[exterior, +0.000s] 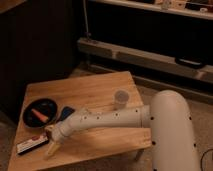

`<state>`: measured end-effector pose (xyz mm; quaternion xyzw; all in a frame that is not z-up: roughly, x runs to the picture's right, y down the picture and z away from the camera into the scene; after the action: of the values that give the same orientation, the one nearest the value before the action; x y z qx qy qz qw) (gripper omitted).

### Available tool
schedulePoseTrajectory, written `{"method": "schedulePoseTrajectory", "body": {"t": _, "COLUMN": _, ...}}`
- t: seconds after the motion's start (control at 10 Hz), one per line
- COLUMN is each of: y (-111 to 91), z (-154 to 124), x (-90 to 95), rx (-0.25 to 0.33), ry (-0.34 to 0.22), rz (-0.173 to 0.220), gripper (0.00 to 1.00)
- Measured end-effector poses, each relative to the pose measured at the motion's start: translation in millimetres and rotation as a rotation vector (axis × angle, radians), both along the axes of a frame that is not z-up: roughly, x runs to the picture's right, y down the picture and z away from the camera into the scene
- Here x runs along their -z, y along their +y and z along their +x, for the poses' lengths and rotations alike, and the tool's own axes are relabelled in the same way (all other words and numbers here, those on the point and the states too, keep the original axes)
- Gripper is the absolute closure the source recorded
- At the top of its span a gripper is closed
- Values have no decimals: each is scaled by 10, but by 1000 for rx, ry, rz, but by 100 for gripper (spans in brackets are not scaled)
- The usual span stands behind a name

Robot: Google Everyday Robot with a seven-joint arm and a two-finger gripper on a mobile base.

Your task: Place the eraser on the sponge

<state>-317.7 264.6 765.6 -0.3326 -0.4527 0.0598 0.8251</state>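
Observation:
The eraser (31,144), a long flat block with a white face and a red stripe, lies near the front left corner of the wooden table (95,85). The dark-blue sponge (67,112) rests further back, beside the pan, with my white arm (105,119) partly covering it. My gripper (53,144) hangs low over the table at the eraser's right end. I cannot make out whether it touches the eraser.
A round black pan (41,111) holding an orange carrot (39,115) sits at the table's left. A clear plastic cup (120,98) stands near the right side, just behind my arm. Dark shelving and a bench lie beyond the table.

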Motion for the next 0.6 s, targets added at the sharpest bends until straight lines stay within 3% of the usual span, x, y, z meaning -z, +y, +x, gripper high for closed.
{"method": "schedulePoseTrajectory", "body": {"t": 0.6, "y": -16, "z": -54, "x": 9, "rx": -28, "ry": -7, "rz": -12, "gripper": 20}}
